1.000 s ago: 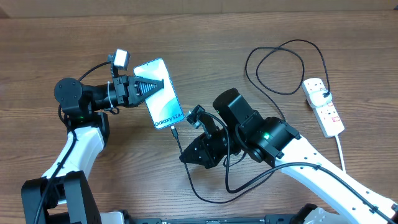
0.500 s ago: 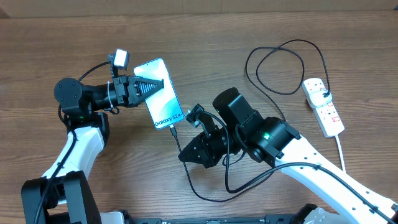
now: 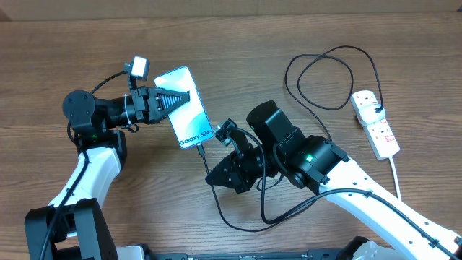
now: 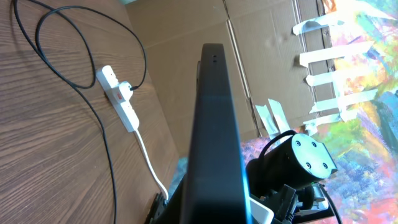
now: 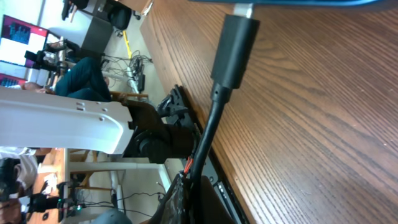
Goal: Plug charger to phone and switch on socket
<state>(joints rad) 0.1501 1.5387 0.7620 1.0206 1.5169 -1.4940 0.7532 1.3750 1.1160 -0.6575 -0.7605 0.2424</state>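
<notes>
1. one charger (image 3: 328, 79) is trailing in black loops across the table (image 3: 72, 43). its connector tip (image 5: 235, 50) is sitting right at the bottom edge of the phone (image 3: 185, 108), with the metal end touching the port area.
2. the phone is lying left of centre, its screen glowing light blue and its lower end angled toward the right arm.
3. the left gripper (image 3: 170, 100) is clamping the phone's upper half, one finger lying across the screen.
4. the right gripper (image 3: 214, 179) is pinching the cable just behind the connector, jaws nearly closed around it.
5. the socket (image 3: 382, 137) is resting at the far right, well apart from the phone, with the plug adapter (image 3: 376, 110) seated in it.
</notes>
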